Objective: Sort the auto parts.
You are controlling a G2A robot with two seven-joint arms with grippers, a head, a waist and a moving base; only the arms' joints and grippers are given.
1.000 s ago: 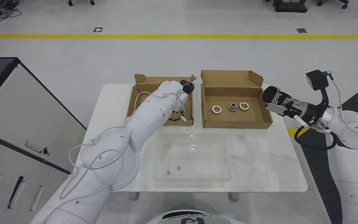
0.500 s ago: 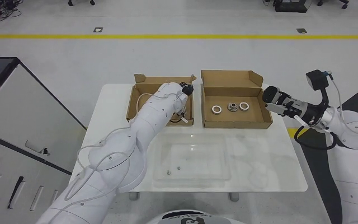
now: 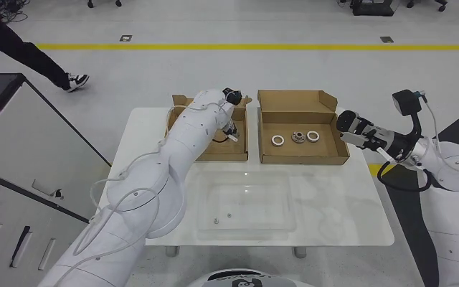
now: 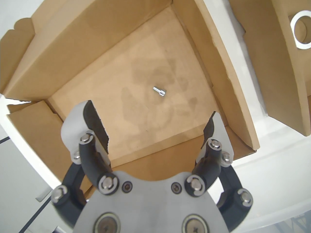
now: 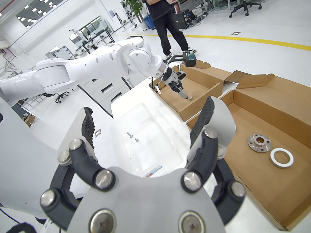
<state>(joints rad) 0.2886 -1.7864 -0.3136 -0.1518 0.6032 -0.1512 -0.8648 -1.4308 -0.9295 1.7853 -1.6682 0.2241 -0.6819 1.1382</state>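
Presently, left gripper [image 4: 151, 111]: fingers spread wide, gripping nothing, over the left box [image 4: 116, 37], upper centre in the top view.
Bolt [image 4: 159, 90]: flat on the box floor, past the fingertips, touching neither.
Right gripper [image 5: 148, 109]: wide open, empty, just beside the right box [image 3: 301, 154].
Right box contents: two rings [image 3: 277, 140], one flange [image 5: 259, 142].

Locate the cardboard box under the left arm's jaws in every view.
Top view: left box, far side of the table, partly beneath the left arm.
Left wrist view: left box directly below the left gripper, small bolt on its floor.
Right wrist view: left box past the right gripper, farther than the right box.
Shared landmark: right box alongside it.
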